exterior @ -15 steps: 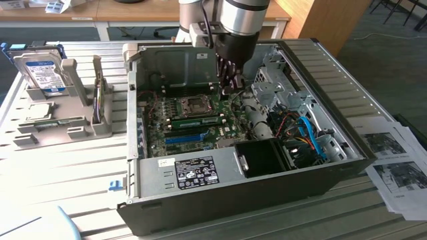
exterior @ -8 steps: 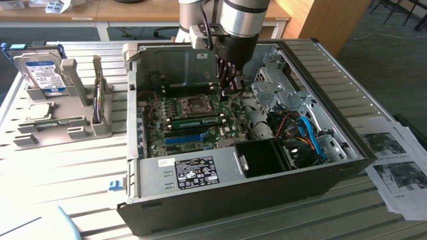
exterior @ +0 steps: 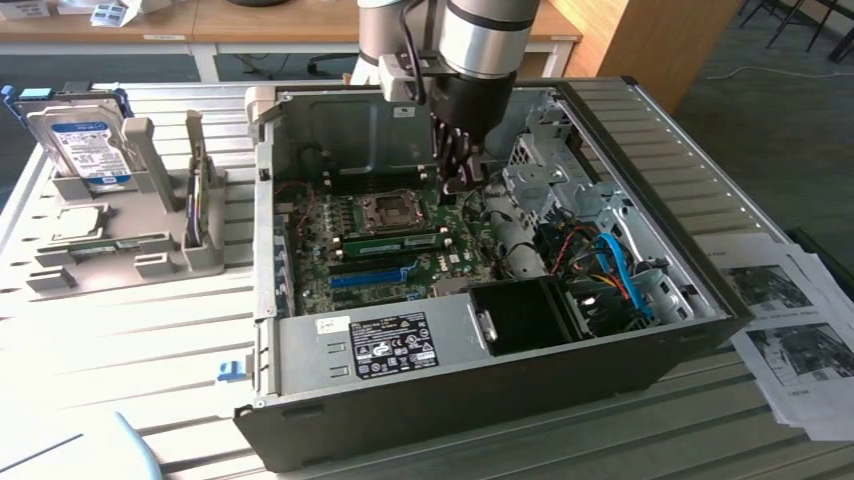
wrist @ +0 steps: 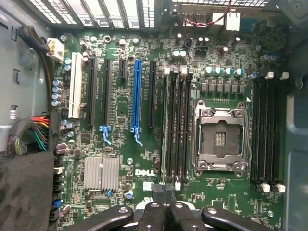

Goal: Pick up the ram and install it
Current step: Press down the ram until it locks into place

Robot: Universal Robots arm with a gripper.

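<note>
Now fingers together above board middle; ram edge-on in slot, contact with it hard to tell.

One computer case, one motherboard, one blue slot, at least two ram sticks, one upright hard drive, perhaps three printed sheets

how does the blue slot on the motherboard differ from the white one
The blue slot is longer and narrower than the white slot. The blue slot ends in a blue latch; the white slot shows none. Both lie parallel on the motherboard, and both are empty.
</note>
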